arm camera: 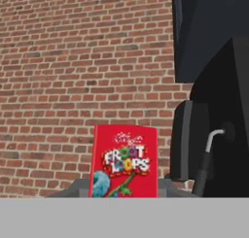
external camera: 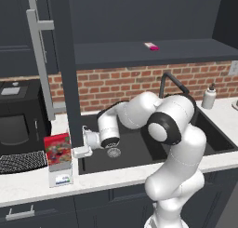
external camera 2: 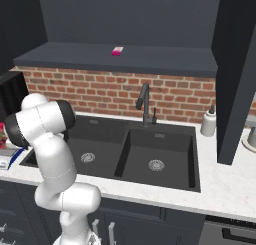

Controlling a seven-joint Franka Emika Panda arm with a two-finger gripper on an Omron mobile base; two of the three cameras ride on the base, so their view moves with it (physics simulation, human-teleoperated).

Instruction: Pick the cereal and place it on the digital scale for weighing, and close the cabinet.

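Your cereal (external camera: pixel 57 150) stood upright on the digital scale (external camera: pixel 61 176), the red box resting on the scale's flat top with its pictured front facing out toward the room. The scale sat on the white table (external camera: pixel 28 185) at the left of the sink (external camera: pixel 139 150), with its white front panel toward the table's edge. Just behind and to the left of it you had the black appliance (external camera: pixel 18 124).

Your arm reached leftward across the sink basin, and the tool (external camera: pixel 80 144) sat just beside the cereal, on its right, partly hidden behind the edge of the open cabinet door (external camera: pixel 65 64). From the left base view you could not tell how wide the tool stood or whether it touched the box. In the hand view the cereal (arm camera: pixel 125 161) appeared straight ahead, apart from the camera, against the brick wall (arm camera: pixel 73 62); the fingertips did not rise clear enough there to judge their spread either.

The cabinet (external camera: pixel 148 17) was open: its left door swung out toward you, edge-on, with its long grey bar handle (external camera: pixel 39 59) facing left. In the right base view the other door (external camera 2: pixel 235 74) also stood out from the wall. On the cabinet's shelf (external camera: pixel 153 55) a small pink flat item (external camera: pixel 151 46) lay by itself. A soap bottle (external camera: pixel 209 97) stood on the table at the right of the sink.
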